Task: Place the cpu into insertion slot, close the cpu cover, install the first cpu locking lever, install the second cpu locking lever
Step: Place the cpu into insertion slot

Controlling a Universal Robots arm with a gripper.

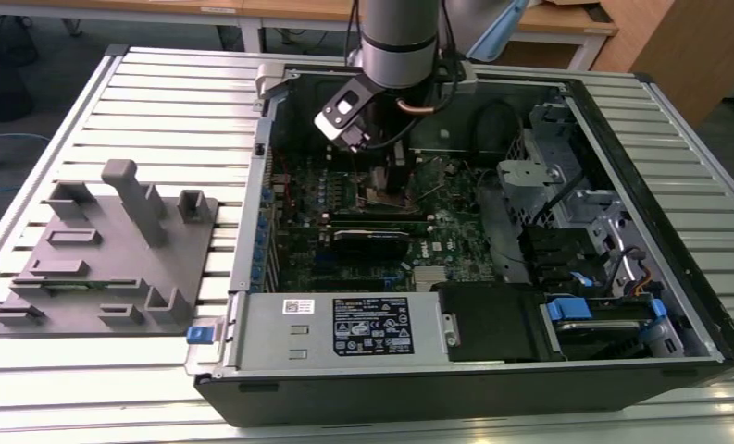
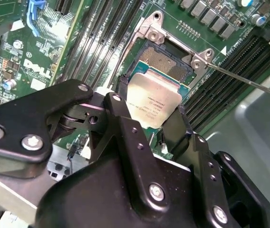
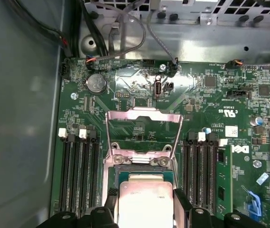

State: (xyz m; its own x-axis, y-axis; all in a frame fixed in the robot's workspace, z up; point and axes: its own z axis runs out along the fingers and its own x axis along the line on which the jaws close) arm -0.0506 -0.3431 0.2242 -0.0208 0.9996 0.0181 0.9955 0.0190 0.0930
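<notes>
black gripper (image 2: 151,104) clamped on the flat silver square cpu (image 2: 156,95), above the open gold-brown square insertion slot (image 2: 166,59); silver frame cpu cover (image 3: 143,114) stands raised.

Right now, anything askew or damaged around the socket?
Nothing stands out. The claw grips the cpu at the insertion slot; the cpu cover is flipped open and a locking lever sticks out unlatched, neither bent.
</notes>
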